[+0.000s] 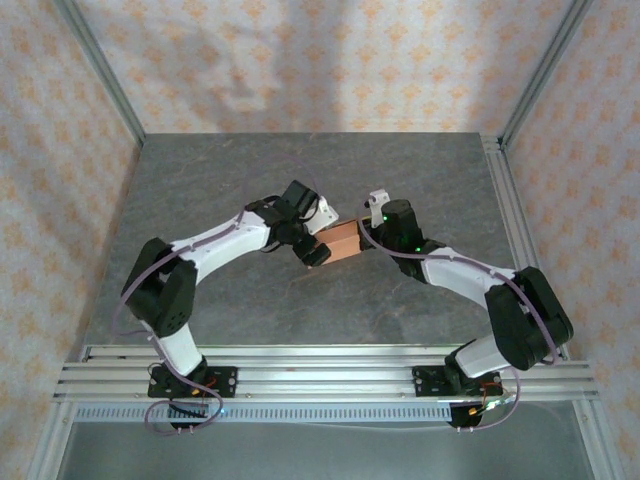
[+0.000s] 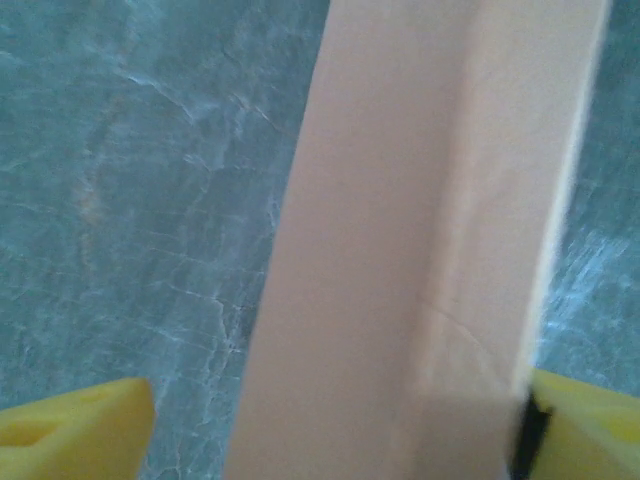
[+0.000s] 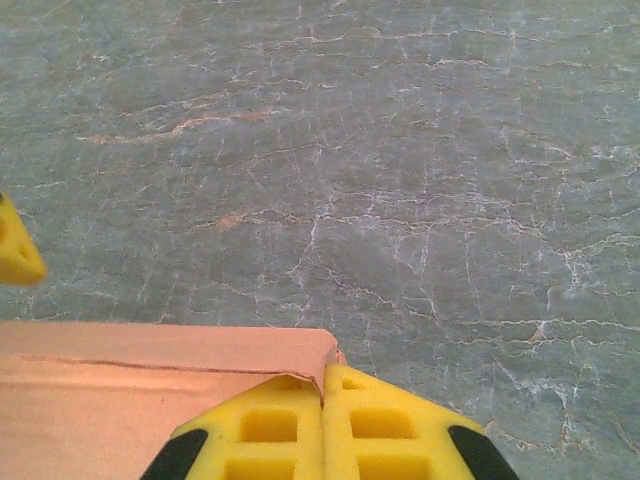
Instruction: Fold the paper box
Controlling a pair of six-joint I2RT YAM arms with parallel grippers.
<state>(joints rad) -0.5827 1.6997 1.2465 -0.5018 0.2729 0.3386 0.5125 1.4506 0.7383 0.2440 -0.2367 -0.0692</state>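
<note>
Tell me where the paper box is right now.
In the top view the paper box is at the middle of the table: the left gripper straddles it open, the right gripper pinches its corner.

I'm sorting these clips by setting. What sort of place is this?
Probably a lab robot test cell rather than a home: a grey marbled table, aluminium framing along its near edge, and patterned wallpaper panels set up as a backdrop.

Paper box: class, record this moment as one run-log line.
paper box: centre of table | left end effector: open, straddling it | right end effector: shut on its corner
</note>
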